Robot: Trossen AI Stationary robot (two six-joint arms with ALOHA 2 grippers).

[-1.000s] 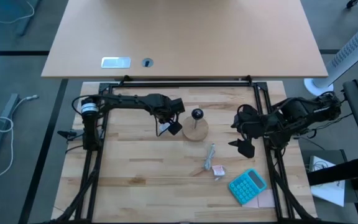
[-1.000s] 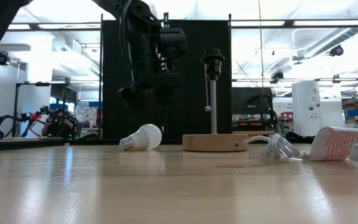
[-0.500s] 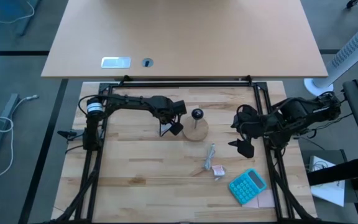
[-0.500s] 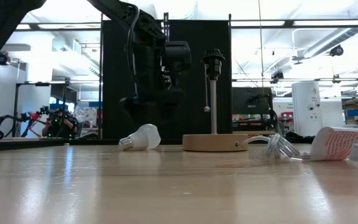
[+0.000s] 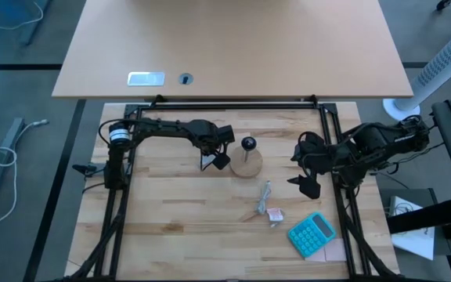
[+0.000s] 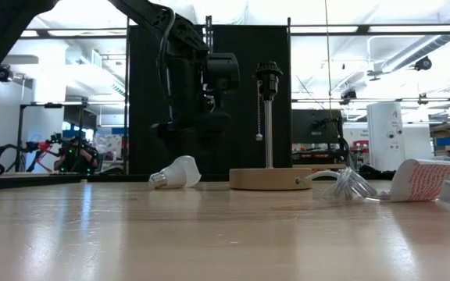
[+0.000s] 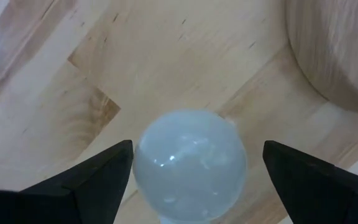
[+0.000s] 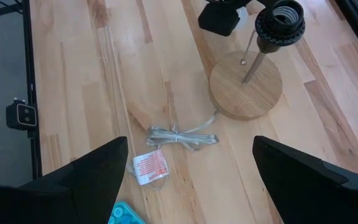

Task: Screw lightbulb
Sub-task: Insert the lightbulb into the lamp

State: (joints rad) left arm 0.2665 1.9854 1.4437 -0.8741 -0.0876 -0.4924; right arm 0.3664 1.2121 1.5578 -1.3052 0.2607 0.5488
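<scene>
Left wrist view: my left pincer (image 7: 191,171) hangs over the lightbulb (image 7: 190,165), its two dark fingers (image 7: 89,183) spread wide on either side of the white globe with a gap only between the right finger and the glass, so it has hold of nothing. The bulb's screw neck is cut off here, and only a curved edge of the wooden lamp base (image 7: 337,50) shows. From above, the bulb is almost wholly hidden under my left pincer (image 5: 216,159); only a sliver of white peeks out just beside the lamp base (image 5: 246,164). At desk height, the bulb (image 6: 176,172) lies on its side on the desk (image 6: 209,234), neck pointing away from the base (image 6: 270,179), which stands close by with the black socket (image 6: 269,80) on its post and a pull chain hanging. My left pincer (image 6: 190,125) hangs directly above the bulb there; its fingertips are hard to tell from the dark panel behind.

My right pincer (image 8: 188,174) waits well off to the side, fingers wide apart and empty, looking across at the base, the coiled cord in clear wrap (image 8: 182,137) and a small red-printed tag (image 8: 149,167). A blue calculator (image 5: 312,233) lies nearer the desk's front edge.

Against a second ago, my left pincer has dropped lower over the bulb; the bulb, the base and my right arm have not moved.
</scene>
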